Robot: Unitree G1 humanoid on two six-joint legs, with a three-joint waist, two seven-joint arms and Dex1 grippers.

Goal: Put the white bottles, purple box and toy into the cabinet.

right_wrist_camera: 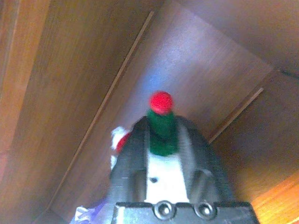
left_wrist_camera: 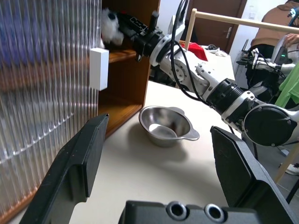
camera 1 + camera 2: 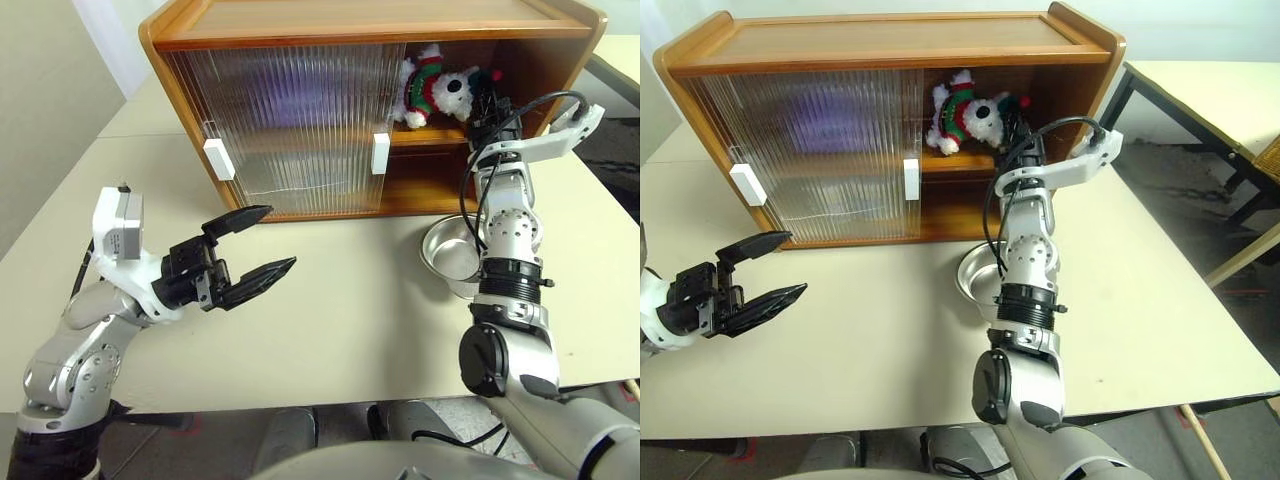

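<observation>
Cabinet (image 3: 300,40) woodwork is taking up the far side of the surface (image 3: 340,320), with its ribbed sliding doors (image 3: 290,125) covering the half ahead of the left gripper (image 3: 250,245) and leaving the half around the right gripper (image 3: 483,102) uncovered. Two white handles (image 3: 218,158) are sitting on the door edges, one of them just beside the open bay. Behind the ribbed doors a blurred purple shape is showing through on the upper level; what it is cannot be told. A steel bowl (image 3: 455,252) is resting on the surface in front of the open bay, directly under the right forearm and well off to the side of the left gripper.

The toy (image 3: 435,90) is lying on the upper shelf inside the open bay, right at the tips of the right gripper. In the right wrist view its red-and-green hat (image 1: 161,123) is poking out between the two fingers (image 1: 128,158), which are standing partly apart around the white plush; whether they are pressing on it cannot be told.

The left gripper is hovering above the bare surface, near the cabinet doors, with its jaws spread wide and nothing between them.
</observation>
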